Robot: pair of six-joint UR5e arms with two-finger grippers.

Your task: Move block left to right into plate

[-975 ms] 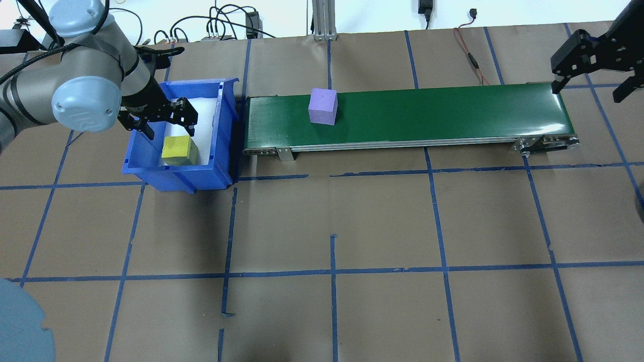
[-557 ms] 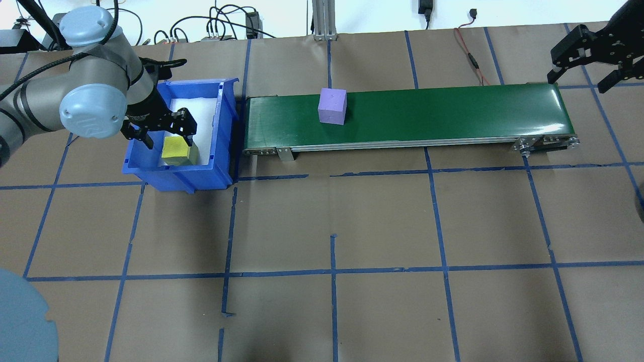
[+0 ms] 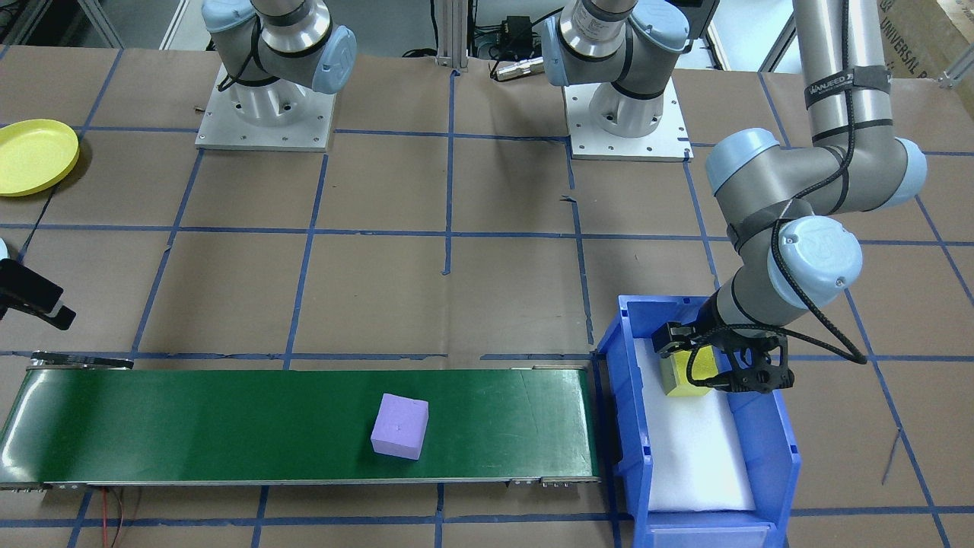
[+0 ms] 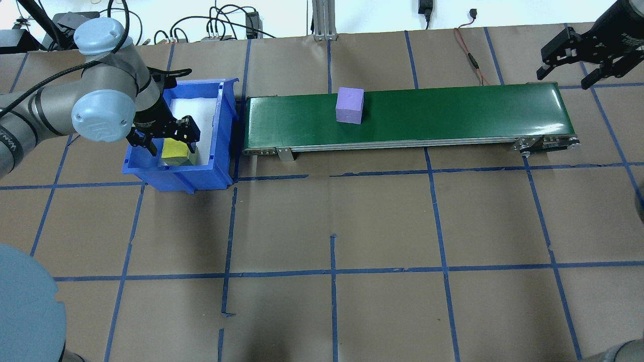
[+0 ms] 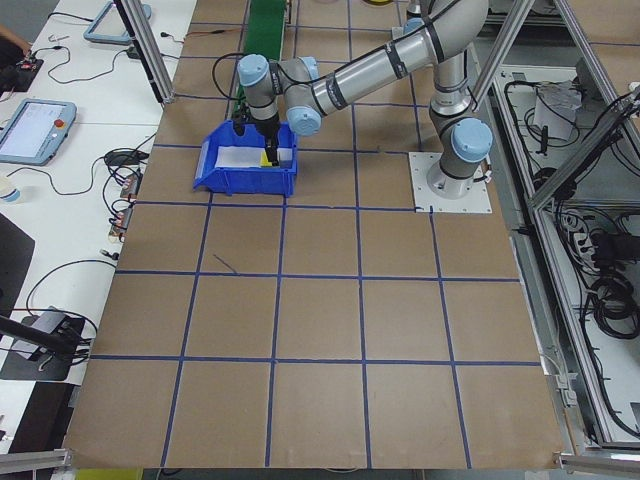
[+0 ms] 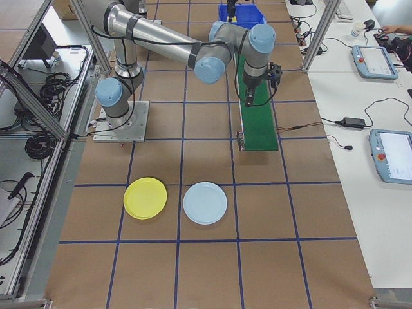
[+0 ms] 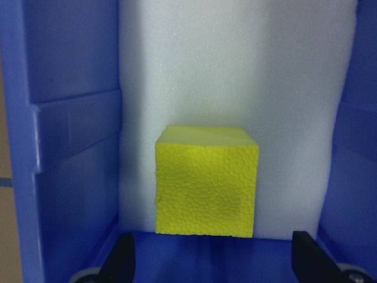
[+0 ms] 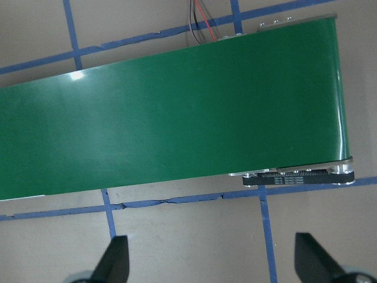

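A purple block (image 4: 349, 105) (image 3: 400, 426) rides on the green conveyor belt (image 4: 453, 113) (image 3: 228, 426), left of its middle in the overhead view. A yellow block (image 4: 175, 151) (image 7: 206, 188) lies on white foam inside the blue bin (image 4: 221, 125). My left gripper (image 4: 165, 137) (image 7: 215, 262) is down in the bin, open, its fingers wider than the yellow block and not touching it. My right gripper (image 4: 566, 75) (image 8: 213, 259) hangs open and empty past the belt's right end. A yellow plate (image 6: 145, 197) (image 3: 34, 156) and a light blue plate (image 6: 205, 203) sit on the table near the right arm's base.
The bin's blue walls (image 7: 70, 147) close in on both sides of the left gripper. Red wires (image 4: 470, 55) and cables run along the table's far edge. The arm bases (image 3: 628, 114) stand on the robot's side of the table.
The purple block has travelled right along the belt. My left gripper has dropped lower into the bin over the yellow block. The right gripper has drifted farther back.
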